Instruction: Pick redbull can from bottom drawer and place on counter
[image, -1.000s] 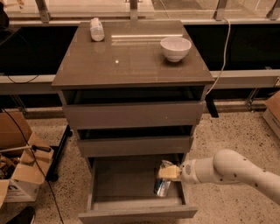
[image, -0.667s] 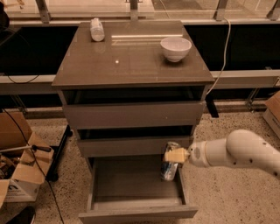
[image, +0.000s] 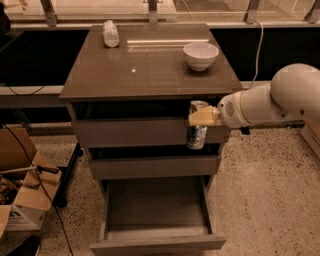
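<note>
Camera view: redbull can (image: 196, 138) in hand (image: 201, 117), above open bottom drawer (image: 157, 244)

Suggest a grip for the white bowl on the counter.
Pinch the white bowl at its rim from above, one finger inside: it sits upright, open, likely too wide to span. The claw is by the top drawer, shut on the redbull can.

White plastic bottle (image: 110, 33): near the far-left corner of the counter (image: 145, 80). White round bowl (image: 200, 54): upright, near the far-right corner. Brown cardboard box (image: 22, 197): on the floor, left.
</note>
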